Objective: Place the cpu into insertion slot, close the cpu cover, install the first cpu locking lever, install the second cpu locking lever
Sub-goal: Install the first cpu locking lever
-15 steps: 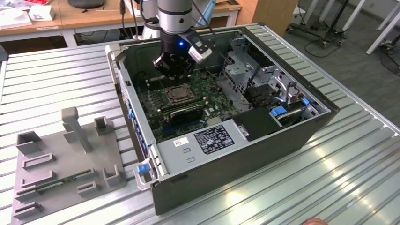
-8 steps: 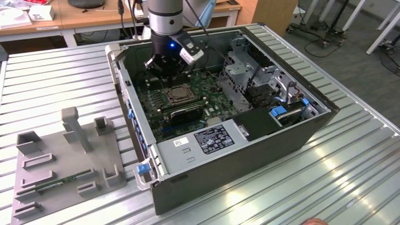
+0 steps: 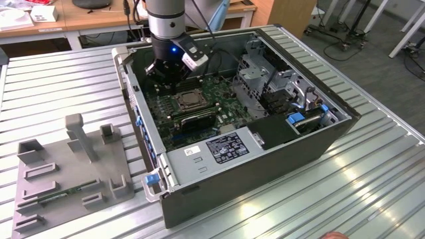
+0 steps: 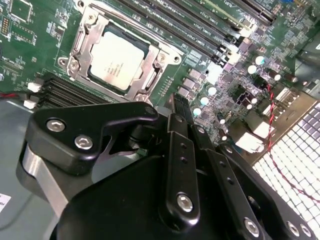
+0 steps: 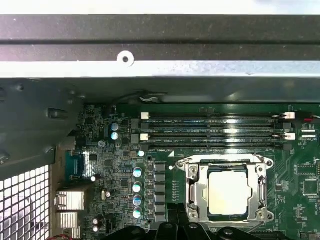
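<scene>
Claw (image 3: 171, 79), hovering inside the open computer case (image 3: 319, 149) above the motherboard (image 3: 222, 92). It is closed, and nothing is seen in its grip. The cpu (image 4: 117, 60) lies flat in the insertion slot (image 4: 67, 62), framed by the cpu cover (image 4: 150, 75), near the claw's tip but apart from it. Likely hazard: a descent slightly off line would snag the cover's frame or the neighbouring memory slots (image 5: 210, 127), straining the socket. The case stands on a ribbed worktop (image 3: 371, 184).

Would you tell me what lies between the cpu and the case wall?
In the first wrist view, black memory slots lie between the cpu and the case wall.
</scene>
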### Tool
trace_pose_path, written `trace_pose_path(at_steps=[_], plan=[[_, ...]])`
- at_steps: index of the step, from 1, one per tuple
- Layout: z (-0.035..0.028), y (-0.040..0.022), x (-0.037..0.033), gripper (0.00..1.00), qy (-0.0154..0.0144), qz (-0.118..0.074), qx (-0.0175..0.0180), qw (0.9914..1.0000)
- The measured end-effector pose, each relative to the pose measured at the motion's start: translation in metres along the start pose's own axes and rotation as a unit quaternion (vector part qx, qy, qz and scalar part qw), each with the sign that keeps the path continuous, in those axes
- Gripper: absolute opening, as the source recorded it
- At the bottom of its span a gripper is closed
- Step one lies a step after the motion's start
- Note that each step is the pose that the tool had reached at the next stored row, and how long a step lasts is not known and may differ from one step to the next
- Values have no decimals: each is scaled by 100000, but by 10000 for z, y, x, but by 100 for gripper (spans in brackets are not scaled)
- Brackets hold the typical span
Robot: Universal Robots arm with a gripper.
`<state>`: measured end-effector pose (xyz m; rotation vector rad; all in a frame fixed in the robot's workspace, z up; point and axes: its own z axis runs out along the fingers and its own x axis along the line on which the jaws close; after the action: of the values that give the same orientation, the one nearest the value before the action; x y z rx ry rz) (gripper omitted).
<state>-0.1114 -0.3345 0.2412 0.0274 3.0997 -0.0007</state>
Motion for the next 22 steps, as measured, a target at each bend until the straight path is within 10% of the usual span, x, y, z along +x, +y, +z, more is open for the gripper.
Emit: trace_pose_path(at_steps=[22], plan=[[0,163,50,11,4,106,7,100000]])
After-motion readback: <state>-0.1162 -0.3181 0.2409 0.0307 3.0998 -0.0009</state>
